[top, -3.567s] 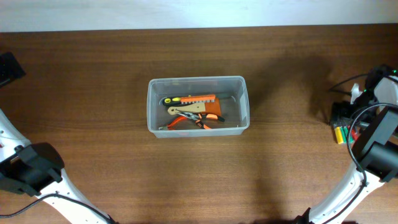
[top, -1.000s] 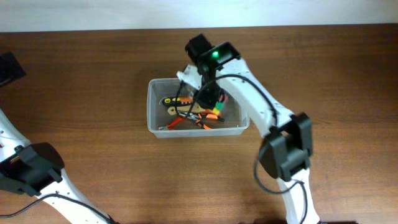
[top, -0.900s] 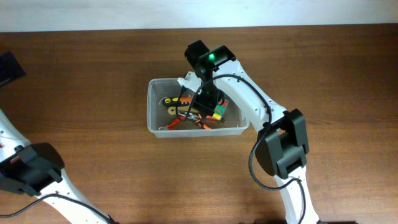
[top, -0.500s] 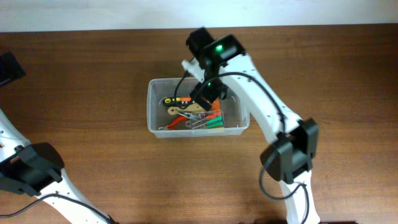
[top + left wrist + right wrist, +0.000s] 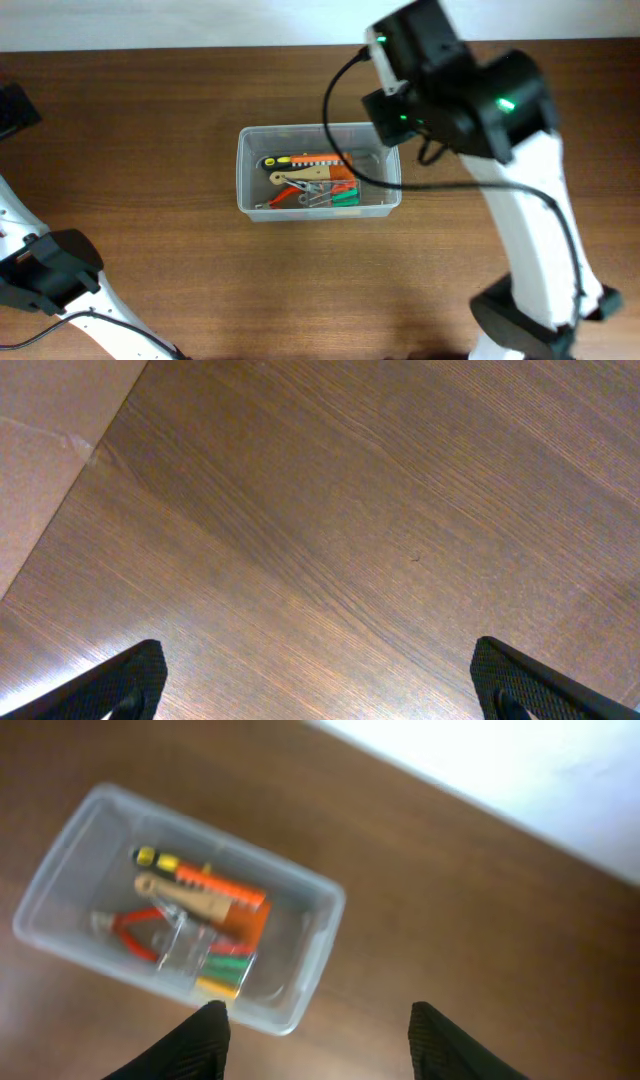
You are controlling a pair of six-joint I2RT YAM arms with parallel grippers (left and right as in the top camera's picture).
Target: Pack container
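The clear translucent plastic rectangular container [image 5: 241, 172] stands on the brown wooden table [image 5: 140, 120], with orange and yellow hand tools [image 5: 312, 163] inside it. The right gripper [image 5: 318, 1025] hangs above the container's right end, jaws wide apart and empty. The left gripper [image 5: 320, 682], over bare wood, also has its jaws apart.

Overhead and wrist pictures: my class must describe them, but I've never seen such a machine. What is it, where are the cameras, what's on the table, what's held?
Two robot arms work at a table, each ending in two-fingered jaws. One camera looks straight down; one sits on each wrist, fingertips showing at the bottom. The clear container holds orange-handled hand tools and a case of coloured bits. The right arm hangs near the container; the left arm sits by the table's left edge. Left jaws and right jaws are open, holding nothing.
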